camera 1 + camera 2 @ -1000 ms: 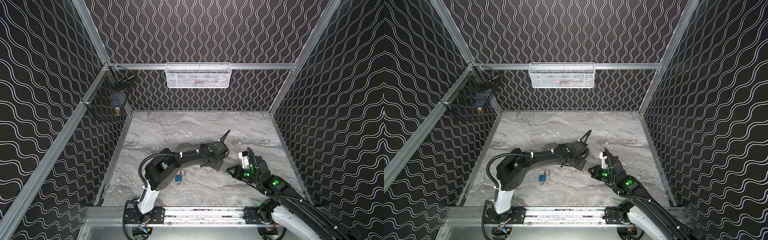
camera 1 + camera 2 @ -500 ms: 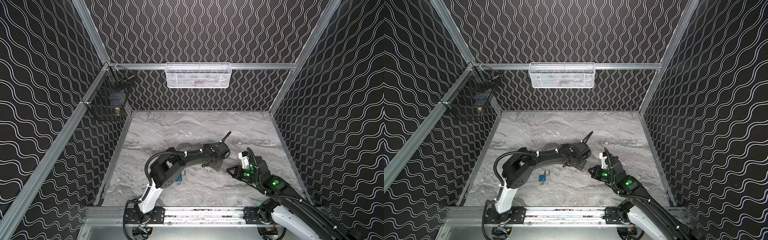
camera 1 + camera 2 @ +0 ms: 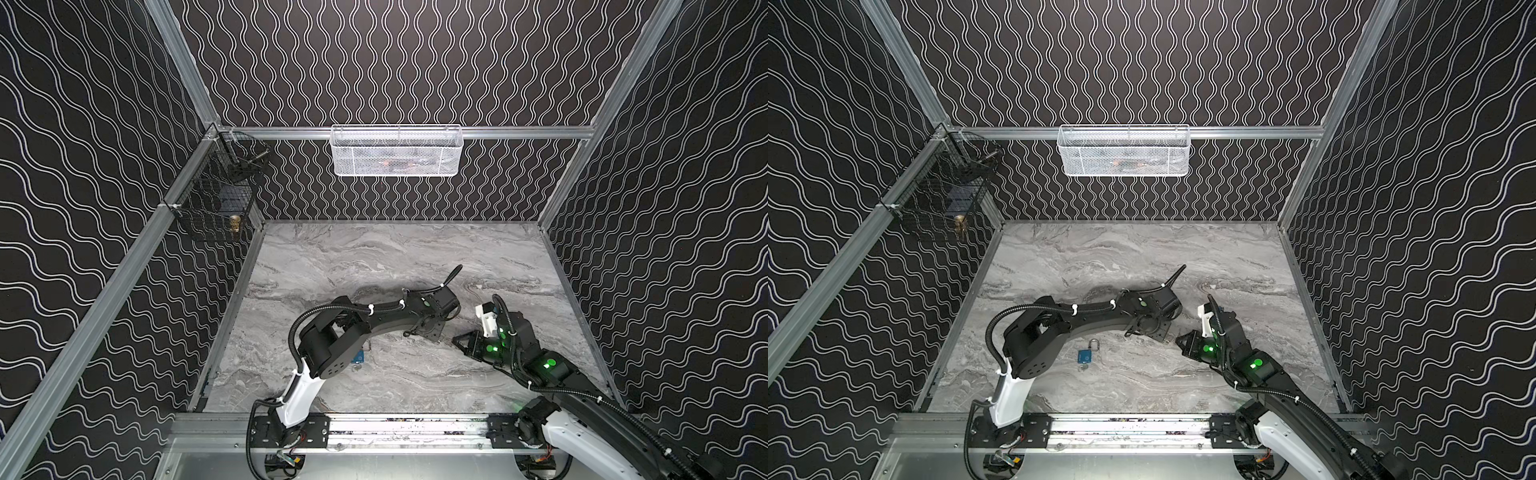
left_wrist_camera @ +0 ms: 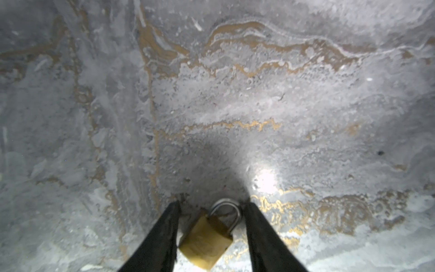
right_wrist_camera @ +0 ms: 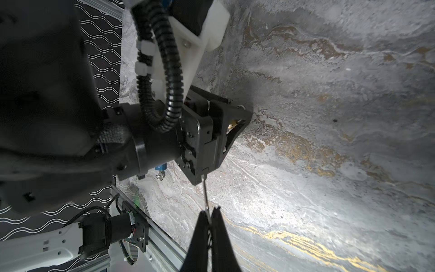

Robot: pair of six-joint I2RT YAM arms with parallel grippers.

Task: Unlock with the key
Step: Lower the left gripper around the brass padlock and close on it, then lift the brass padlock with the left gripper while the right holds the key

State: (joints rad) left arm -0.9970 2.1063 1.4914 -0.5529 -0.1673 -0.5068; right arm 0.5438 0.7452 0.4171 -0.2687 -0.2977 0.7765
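Observation:
A brass padlock (image 4: 204,240) with a steel shackle lies flat on the marble table (image 4: 235,106). My left gripper (image 4: 211,203) points down over it, open, with one finger on each side of the lock. The shackle lies against one finger. In both top views that gripper (image 3: 428,332) (image 3: 1154,330) sits mid-table. My right gripper (image 5: 211,210) is shut on the key (image 5: 205,193), whose thin blade sticks out toward the left gripper. In both top views it (image 3: 459,340) (image 3: 1180,340) hovers just to the right of the left gripper. A glint of the brass padlock (image 5: 231,125) shows between the left fingers.
A small blue padlock (image 3: 1084,356) with its own key lies near the left arm's elbow. A white mesh basket (image 3: 397,150) hangs on the back wall and a black wire basket (image 3: 216,203) on the left wall. The arms' rail (image 3: 395,428) runs along the front edge.
The left arm's elbow has swung right, over the blue padlock, and its jaws have narrowed around the brass padlock. The right arm with the key has stayed put.

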